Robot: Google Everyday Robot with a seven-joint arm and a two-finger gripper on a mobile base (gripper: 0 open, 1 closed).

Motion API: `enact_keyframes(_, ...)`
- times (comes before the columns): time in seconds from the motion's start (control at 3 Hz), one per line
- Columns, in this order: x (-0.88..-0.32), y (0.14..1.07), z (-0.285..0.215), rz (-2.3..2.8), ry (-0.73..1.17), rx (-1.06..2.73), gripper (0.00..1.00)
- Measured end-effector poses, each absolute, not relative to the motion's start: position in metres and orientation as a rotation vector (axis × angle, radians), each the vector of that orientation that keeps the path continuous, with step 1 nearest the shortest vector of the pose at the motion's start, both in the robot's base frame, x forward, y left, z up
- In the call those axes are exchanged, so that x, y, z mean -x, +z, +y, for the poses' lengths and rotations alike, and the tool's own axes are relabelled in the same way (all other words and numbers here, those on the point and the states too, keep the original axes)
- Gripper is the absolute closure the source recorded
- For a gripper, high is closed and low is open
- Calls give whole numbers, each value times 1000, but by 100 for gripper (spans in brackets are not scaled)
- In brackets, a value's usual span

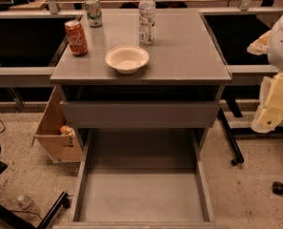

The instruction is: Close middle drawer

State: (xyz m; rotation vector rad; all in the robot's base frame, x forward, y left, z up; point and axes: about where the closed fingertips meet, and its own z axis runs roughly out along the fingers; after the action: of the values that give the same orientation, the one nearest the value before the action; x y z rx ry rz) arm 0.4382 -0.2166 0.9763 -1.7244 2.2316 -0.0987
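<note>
One middle drawer (141,194) pulled out toward you, low and near, under the tabletop (179,56) | your gripper (274,104) at the right edge, well apart from it; open or closed you cannot tell | bowl (126,58), bottle (146,15) on top.

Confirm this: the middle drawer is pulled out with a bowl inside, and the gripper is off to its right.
Not the bowl: the camera view shows it on the cabinet top. The middle drawer is pulled out but holds nothing, and the gripper is off to its right.
</note>
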Motion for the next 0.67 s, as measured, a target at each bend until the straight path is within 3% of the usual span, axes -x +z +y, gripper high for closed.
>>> enact_keyframes(0.67, -422, 939, -213, 2230, -116, 1722, 0)
